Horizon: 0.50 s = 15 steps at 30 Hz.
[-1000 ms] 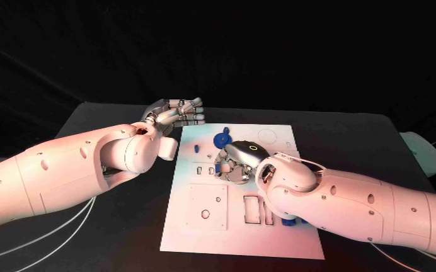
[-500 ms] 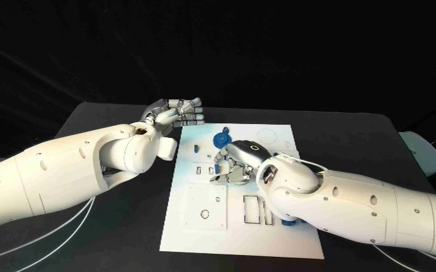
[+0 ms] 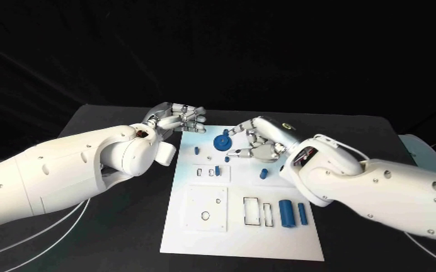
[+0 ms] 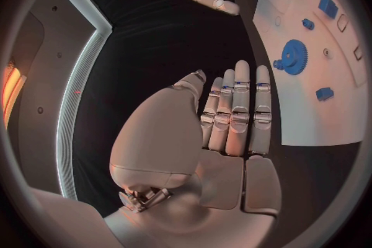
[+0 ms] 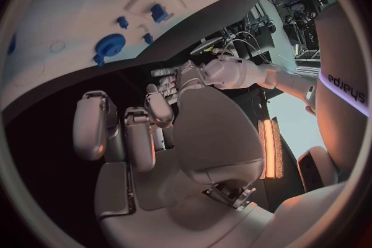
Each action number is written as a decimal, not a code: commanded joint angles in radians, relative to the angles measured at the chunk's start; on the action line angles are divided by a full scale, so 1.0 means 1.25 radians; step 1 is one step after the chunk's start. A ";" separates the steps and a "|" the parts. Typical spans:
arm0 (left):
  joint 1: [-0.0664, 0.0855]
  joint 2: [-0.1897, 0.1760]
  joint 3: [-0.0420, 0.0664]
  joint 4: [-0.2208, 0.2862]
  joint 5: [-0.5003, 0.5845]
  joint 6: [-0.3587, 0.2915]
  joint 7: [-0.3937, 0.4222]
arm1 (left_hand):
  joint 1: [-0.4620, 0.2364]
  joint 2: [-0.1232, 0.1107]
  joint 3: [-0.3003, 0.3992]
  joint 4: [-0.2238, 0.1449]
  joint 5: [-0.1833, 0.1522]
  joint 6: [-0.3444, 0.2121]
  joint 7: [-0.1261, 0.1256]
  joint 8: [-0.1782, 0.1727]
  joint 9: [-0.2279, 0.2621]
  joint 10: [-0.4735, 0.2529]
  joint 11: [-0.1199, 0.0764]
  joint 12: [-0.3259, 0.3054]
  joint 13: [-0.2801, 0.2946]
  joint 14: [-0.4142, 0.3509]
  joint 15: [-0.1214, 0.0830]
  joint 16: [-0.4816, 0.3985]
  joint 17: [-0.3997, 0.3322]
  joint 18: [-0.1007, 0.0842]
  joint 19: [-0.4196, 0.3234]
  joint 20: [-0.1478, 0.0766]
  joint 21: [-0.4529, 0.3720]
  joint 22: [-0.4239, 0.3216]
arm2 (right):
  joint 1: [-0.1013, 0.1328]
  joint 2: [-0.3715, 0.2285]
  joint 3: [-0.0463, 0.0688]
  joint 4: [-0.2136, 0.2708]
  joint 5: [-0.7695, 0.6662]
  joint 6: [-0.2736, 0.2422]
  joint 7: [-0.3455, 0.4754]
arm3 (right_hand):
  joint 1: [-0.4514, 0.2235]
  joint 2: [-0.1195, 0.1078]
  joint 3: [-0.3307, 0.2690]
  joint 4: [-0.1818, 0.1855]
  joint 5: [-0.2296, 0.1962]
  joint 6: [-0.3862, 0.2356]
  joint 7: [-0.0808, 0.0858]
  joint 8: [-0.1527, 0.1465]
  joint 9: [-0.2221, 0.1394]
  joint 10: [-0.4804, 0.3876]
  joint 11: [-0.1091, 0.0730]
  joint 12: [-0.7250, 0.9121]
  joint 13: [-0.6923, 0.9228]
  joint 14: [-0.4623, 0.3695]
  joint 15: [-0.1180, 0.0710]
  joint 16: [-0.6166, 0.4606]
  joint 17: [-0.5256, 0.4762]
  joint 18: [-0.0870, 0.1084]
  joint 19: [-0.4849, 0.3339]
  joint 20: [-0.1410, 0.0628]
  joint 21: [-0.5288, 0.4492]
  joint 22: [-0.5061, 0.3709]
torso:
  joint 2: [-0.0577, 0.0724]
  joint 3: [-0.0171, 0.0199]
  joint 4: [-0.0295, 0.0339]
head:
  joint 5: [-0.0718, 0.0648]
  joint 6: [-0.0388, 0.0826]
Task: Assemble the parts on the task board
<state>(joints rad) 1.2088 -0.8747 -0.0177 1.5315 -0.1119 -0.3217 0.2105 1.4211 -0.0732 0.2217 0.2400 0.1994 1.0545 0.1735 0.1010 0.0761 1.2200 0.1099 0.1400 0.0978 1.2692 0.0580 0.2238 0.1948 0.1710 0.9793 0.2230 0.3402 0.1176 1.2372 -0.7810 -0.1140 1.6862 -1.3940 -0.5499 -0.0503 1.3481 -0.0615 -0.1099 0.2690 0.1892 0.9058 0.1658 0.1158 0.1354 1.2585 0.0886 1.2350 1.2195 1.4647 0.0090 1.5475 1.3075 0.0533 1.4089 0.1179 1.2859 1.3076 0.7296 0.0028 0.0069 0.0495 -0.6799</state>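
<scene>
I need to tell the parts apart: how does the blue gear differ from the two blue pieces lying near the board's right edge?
The blue gear is round with a toothed rim; the two blue pieces are long and narrow. The gear sits among small blue pieces at the far end of the task board; the two pieces lie side by side, roughly parallel, toward its near right. Both are blue, and neither hand holds them.

One piece of lettering can be made out: in the right wrist view, dark letters run along a pale curved panel (image 5: 345,84) at the circle's rim, beyond the left hand (image 5: 221,72). They look like "sharpa" upside down, though the reading is uncertain. Nothing on the task board (image 3: 240,215) is legible.
</scene>
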 commanded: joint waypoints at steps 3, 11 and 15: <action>0.001 -0.003 0.000 0.003 -0.228 0.168 -0.163 | -0.016 -0.014 -0.007 0.015 -0.002 0.040 -0.035 0.013 0.007 0.117 -0.048 0.065 0.039 0.162 -0.055 0.119 0.079 0.013 0.133 -0.068 0.087 0.039 | 0.041 -0.063 0.001 0.008 0.225 0.007 0.104 | 0.008 0.010 -0.004 -0.005 0.019 0.012 -0.001 0.009 0.001 0.002 -0.006 0.005 0.001 0.072 -0.001 -0.004 0.160 0.016 -0.004 -0.004 -0.005 0.013 | -0.011 0.0004 -0.0033 | 0.002 -0.002; 0.011 0.004 0.001 0.016 -0.435 0.219 -0.363 | -0.092 0.008 -0.045 0.032 0.006 0.029 -0.052 0.047 0.033 0.022 -0.073 0.355 0.303 0.171 -0.080 0.842 0.783 0.003 0.208 -0.134 0.319 0.179 | 0.069 -0.140 0.001 -0.011 0.318 0.028 0.091 | 0.004 0.011 -0.025 -0.007 0.058 0.017 -0.005 0.020 0.000 -0.001 -0.010 0.001 -0.008 0.067 -0.005 -0.013 0.142 0.020 -0.014 -0.008 -0.026 -0.002 | -0.020 0.0047 -0.0036 | 0.007 -0.009; 0.034 0.022 0.001 0.013 -0.528 0.232 -0.460 | -0.126 0.009 -0.065 0.040 0.000 0.042 -0.070 0.111 0.077 0.025 -0.083 0.576 0.510 0.202 -0.087 0.990 0.966 0.005 0.175 -0.142 0.430 0.266 | 0.074 -0.157 0.001 -0.021 0.329 0.036 0.081 | 0.003 0.008 -0.032 -0.007 0.057 0.016 -0.006 0.022 -0.001 -0.003 -0.010 -0.001 -0.010 0.063 -0.006 -0.020 0.127 0.025 -0.024 -0.009 -0.045 -0.016 | -0.021 0.0048 -0.0040 | 0.010 -0.013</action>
<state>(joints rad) 1.2446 -0.8535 -0.0181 1.5468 -0.5969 -0.0919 -0.1959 1.2728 -0.0583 0.1463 0.2920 0.2030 1.1096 0.0926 0.2269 0.1622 1.2463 0.0092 0.8085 0.6840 1.4656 -0.0447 1.4370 1.2997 0.1708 1.2045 0.0455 0.8501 0.4253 1.3283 -0.9753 -0.1122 1.6623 -1.0420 -0.5356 0.0448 1.3588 -0.0507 -0.1435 0.2609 0.2593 0.9224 0.1566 0.1389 0.1363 1.2586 0.0776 1.2390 1.2068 1.4647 0.0090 1.5262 1.3074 0.0693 1.3840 0.1073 1.2363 1.2888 0.7067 0.0078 0.0022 0.0598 -0.6928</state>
